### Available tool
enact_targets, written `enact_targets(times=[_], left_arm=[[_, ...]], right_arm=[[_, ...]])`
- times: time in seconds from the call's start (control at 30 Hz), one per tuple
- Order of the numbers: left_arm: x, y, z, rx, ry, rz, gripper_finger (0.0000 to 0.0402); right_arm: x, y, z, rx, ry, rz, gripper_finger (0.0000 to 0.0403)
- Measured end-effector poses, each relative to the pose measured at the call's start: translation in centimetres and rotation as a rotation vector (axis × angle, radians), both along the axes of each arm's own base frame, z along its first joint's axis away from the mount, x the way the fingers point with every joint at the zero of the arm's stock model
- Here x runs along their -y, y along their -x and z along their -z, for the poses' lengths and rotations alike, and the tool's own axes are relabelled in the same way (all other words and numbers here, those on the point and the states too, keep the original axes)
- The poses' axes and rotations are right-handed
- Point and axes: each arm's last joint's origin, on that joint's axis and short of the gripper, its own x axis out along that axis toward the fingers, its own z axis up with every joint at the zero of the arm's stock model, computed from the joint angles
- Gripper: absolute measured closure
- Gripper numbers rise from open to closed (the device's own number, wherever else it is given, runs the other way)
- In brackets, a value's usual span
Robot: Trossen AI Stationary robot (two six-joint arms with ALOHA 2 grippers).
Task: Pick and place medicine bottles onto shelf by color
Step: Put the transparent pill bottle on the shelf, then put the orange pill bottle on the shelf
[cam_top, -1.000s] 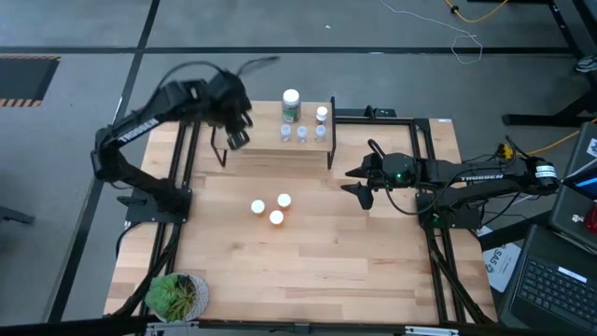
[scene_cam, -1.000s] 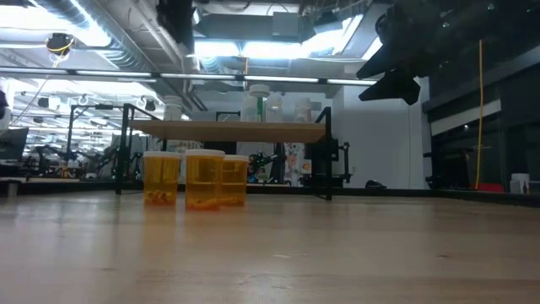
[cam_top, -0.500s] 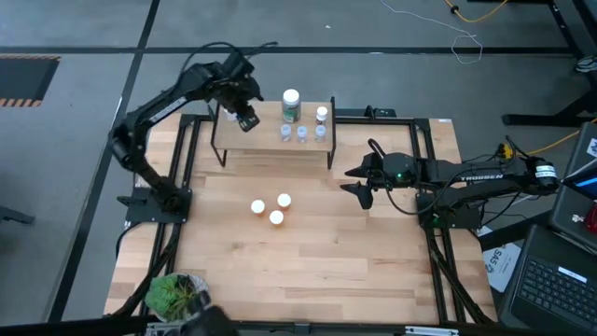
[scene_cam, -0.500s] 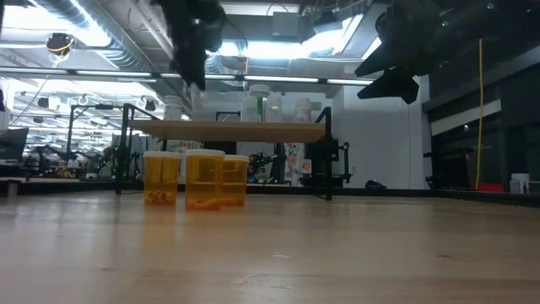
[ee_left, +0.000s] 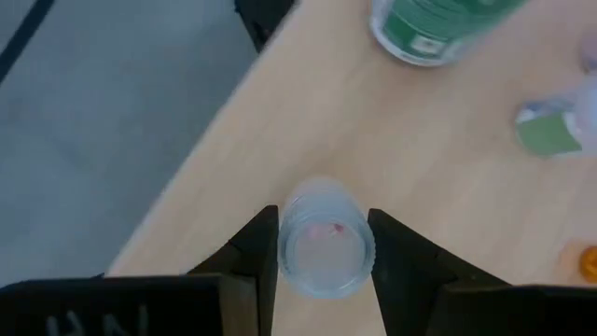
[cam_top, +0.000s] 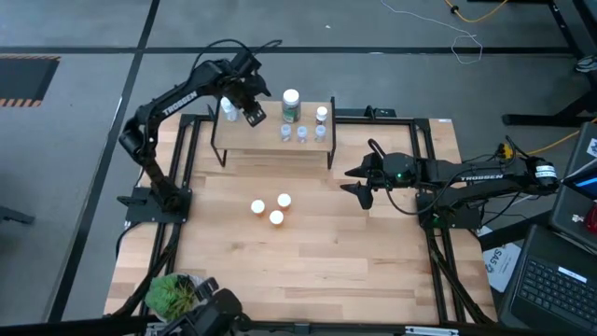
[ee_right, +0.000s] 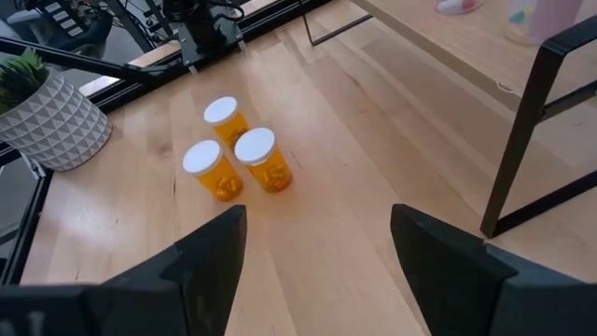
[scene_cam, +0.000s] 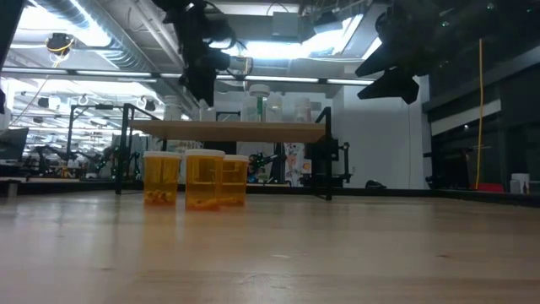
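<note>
Light-wood tabletop (cam_top: 308, 243), black-framed, on grey floor. Shelf (cam_top: 270, 145) at far edge: greenish bottle (cam_top: 291, 105), one white-capped bottle (cam_top: 322, 115), three tiny clear bottles (cam_top: 301, 133). Three orange bottles (cam_top: 270, 206) clustered mid-tabletop; right wrist view shows their white caps beside the potted plant (ee_right: 47, 112). Left hand (cam_top: 244, 105) over shelf's left end; only its wrist view shows it clamped on a clear bottle (ee_left: 326, 245). Right hand (cam_top: 359, 182) open, empty, above the tabletop beside the shelf.
</note>
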Motion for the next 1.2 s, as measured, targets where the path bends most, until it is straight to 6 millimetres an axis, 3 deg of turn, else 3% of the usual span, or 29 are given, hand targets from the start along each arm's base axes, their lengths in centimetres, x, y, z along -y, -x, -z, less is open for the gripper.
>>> enact_targets(times=[0.37,0.87,1.07,1.2], left_arm=[[0.1,-0.1,-0.2,-0.012,-0.016,0.020,0.0241],[0.0,-0.4,-0.4,-0.011,-0.074,0.008,0.0234],[0.4,-0.9,-1.2,0.020,-0.109,0.027,0.0234],[1.7,-1.1,-3.0,0.008,-0.109,0.039,0.0234]], right_arm=[[0.0,0.0,0.0,-0.002,0.001,-0.001,0.0135],[0.0,0.0,0.0,-0.002,0.000,-0.001,0.0135],[0.0,0.0,0.0,-0.002,0.000,-0.001,0.0135],[0.0,0.0,0.0,-0.002,0.001,-0.001,0.0135]])
